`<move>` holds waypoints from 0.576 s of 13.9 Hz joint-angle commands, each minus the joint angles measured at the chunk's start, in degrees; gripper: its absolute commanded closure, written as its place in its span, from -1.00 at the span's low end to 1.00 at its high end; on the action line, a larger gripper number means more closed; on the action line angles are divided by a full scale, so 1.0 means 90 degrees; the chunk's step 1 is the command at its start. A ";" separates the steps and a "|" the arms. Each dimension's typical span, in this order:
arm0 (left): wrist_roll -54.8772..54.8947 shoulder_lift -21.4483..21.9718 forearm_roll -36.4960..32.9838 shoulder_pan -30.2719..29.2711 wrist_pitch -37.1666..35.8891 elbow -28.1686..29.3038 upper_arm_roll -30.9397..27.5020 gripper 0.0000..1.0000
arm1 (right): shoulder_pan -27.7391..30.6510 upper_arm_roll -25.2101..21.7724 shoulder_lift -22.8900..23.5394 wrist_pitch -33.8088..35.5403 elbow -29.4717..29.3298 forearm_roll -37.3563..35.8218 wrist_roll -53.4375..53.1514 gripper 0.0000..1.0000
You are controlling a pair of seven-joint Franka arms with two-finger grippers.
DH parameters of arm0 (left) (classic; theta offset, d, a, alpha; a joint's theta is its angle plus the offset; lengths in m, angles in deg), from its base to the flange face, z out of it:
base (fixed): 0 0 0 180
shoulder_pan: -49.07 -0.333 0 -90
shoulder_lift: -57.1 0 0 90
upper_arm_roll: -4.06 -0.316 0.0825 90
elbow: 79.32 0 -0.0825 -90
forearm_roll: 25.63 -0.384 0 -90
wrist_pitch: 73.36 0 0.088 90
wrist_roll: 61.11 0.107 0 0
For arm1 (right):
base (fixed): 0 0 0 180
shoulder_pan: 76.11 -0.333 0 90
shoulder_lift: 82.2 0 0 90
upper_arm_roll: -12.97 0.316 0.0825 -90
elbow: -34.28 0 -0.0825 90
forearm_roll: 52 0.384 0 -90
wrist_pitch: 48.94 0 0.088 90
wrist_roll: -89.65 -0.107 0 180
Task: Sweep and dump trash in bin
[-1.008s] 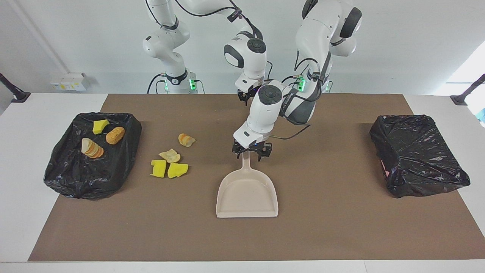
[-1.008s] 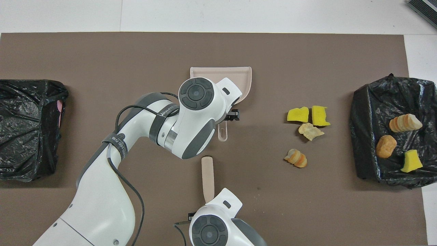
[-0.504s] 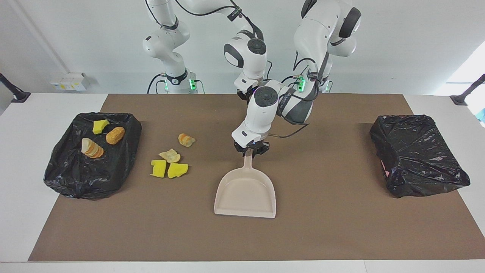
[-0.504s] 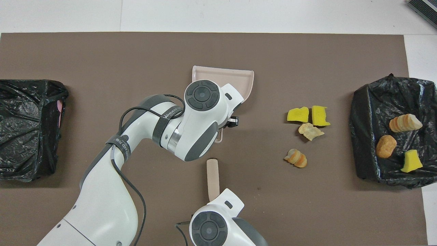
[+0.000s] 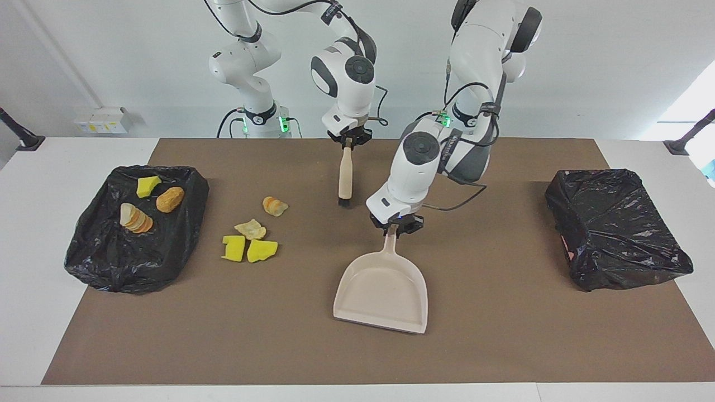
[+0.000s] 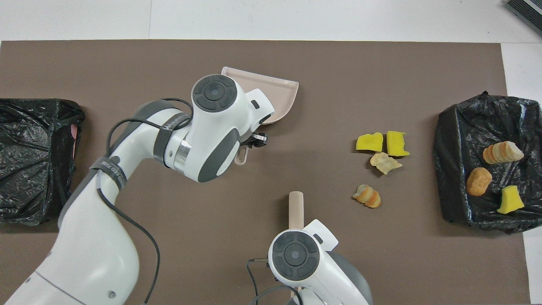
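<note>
Left gripper (image 5: 398,228) clenched the smooth beige dustpan (image 5: 382,291) by its slim handle; right gripper (image 5: 348,139) grasped the black-bristled brush (image 5: 345,176); spongy yellow chunks (image 5: 246,249) lay on brown matting (image 5: 503,335).

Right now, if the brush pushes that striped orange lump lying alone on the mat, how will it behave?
The striped lump looks rounded and slightly tapered, so it would probably roll or curve off rather than slide straight. It is small and bread-like, so likely light and easily flicked. It lies apart from the yellow chunks, so a push may scatter it.

Two high cameras, facing and overhead, share the brown mat (image 5: 503,335).
</note>
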 commanded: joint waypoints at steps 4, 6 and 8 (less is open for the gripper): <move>0.3382 0.0956 -0.0010 -0.0969 -0.1354 0.0087 0.0036 1.00 | 0.1313 -0.0014 -0.0679 0.0891 -0.0045 -0.0085 0.1526 1.00; 0.5043 0.1230 0.0029 -0.1438 -0.1872 0.0145 0.0046 1.00 | 0.1878 -0.0014 -0.0786 0.1018 -0.0075 -0.0485 0.2199 1.00; 0.6605 0.1358 0.0029 -0.1615 -0.2438 0.0165 0.0017 1.00 | 0.2483 -0.0024 -0.0826 0.1018 -0.0085 -0.0565 0.3009 1.00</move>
